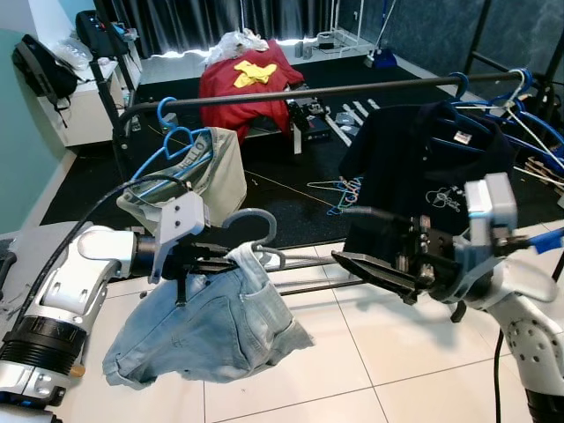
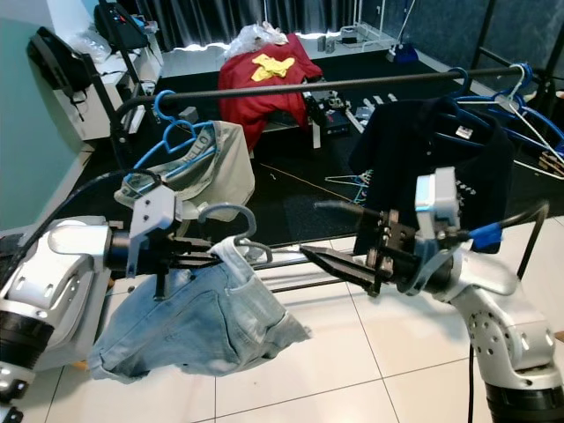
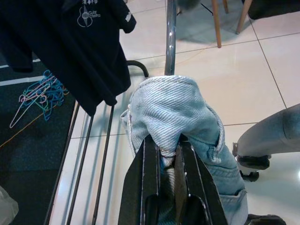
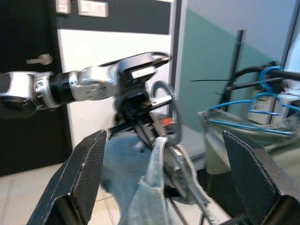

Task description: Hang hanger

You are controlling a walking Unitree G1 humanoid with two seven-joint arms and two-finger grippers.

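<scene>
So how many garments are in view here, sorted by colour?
Light blue denim: 1, the shorts on the grey hanger in the left gripper
Olive: 1, on the rail
Black: 1, shirt on the rail
Red: 1, draped in the back
Total: 4

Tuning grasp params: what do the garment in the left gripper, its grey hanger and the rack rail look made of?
Garment: pale blue denim, washed, going by the twill weave and stitched seams in the left wrist view. The left gripper is shut on it.
Grey hanger: probably moulded plastic, matte, thick smooth hook.
Rail: likely metal tube, dark with a slight sheen.
</scene>
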